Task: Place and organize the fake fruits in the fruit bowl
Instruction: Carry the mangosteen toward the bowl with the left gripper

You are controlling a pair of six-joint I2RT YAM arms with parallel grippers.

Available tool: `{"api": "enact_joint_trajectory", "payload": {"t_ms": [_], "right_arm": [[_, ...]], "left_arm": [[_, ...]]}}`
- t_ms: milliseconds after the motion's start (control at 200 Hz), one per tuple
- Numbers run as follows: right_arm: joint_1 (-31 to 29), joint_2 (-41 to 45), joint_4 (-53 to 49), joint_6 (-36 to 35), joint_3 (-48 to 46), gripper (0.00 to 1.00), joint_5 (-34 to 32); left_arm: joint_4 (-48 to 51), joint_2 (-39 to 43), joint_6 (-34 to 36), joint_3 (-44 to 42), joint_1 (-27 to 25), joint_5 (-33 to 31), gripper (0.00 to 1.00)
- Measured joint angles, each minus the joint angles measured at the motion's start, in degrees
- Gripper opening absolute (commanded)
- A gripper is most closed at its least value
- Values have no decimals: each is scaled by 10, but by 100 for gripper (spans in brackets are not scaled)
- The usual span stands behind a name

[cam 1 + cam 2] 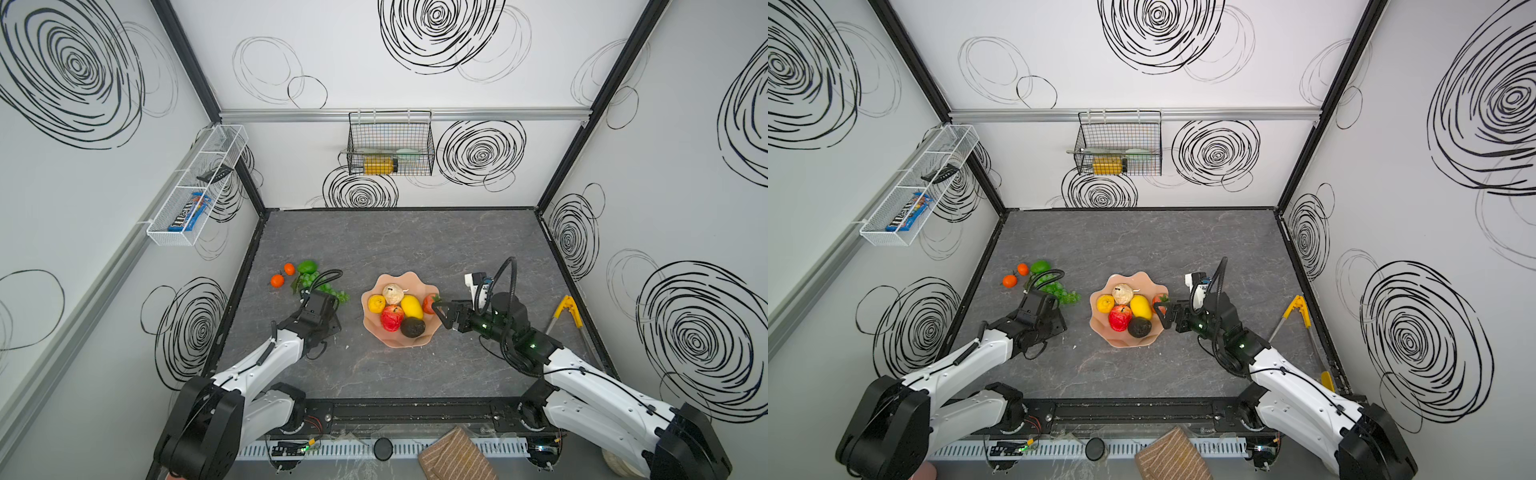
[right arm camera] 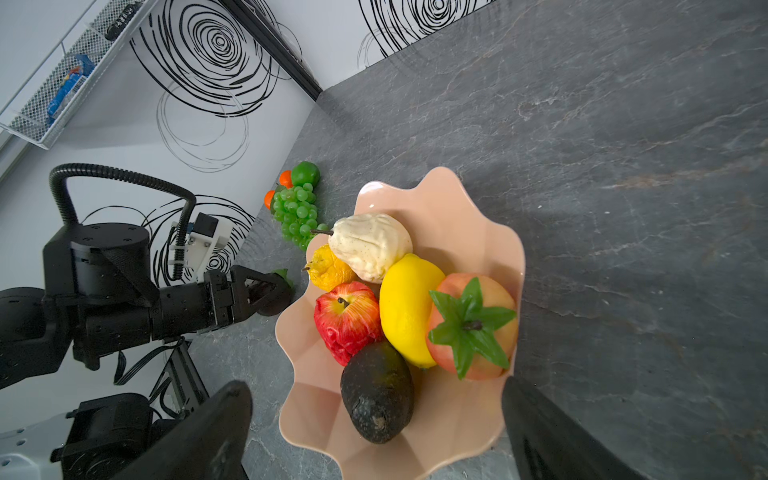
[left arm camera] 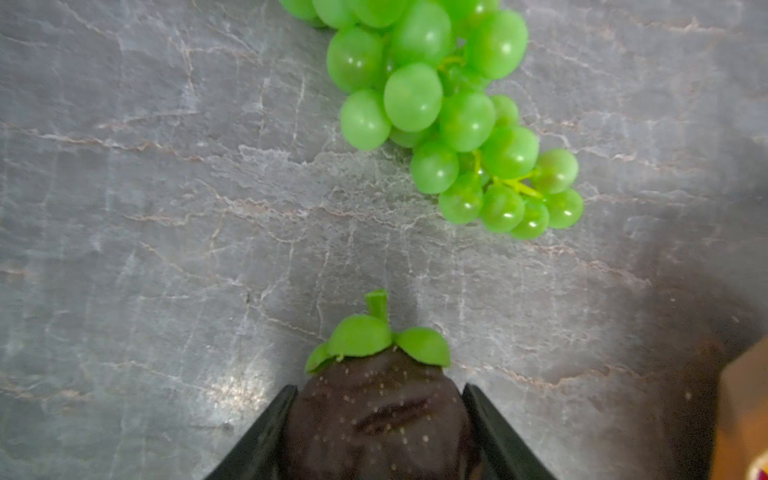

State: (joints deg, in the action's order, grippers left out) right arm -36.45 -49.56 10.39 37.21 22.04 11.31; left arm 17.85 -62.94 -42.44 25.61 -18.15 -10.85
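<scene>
Dark fruit [image 3: 378, 415] pinched by left gripper [image 3: 380, 387], hidden in top views.

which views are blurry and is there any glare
left wrist view: soft, the dark speckled fruit near the lens blurriest, highlights on the green grapes, a glare patch on the tabletop; right wrist view: fruit bowl sharp, right gripper out of focus; both top views: evenly lit, no strong glare

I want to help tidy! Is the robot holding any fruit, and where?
Left jaws hold the dark fruit by its two sides; right jaws hold nothing.
</scene>
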Motion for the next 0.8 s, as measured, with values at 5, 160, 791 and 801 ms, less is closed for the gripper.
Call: {"api": "enact_joint_trajectory", "payload": {"t_ms": [5, 160, 791, 801], "right_arm": [[0, 0, 0, 0, 0, 98, 0], [2, 0, -17, -1, 12, 98, -1], [4, -10, -46, -2, 97, 94, 22], [4, -10, -47, -2, 97, 94, 24]], "left_arm": [[0, 2, 0, 0, 0, 0, 57], [-19, 74, 4, 0, -31, 2, 58], [-351, 90, 262, 36, -304, 61, 55], [-363, 89, 265, 33, -305, 64, 55]]}}
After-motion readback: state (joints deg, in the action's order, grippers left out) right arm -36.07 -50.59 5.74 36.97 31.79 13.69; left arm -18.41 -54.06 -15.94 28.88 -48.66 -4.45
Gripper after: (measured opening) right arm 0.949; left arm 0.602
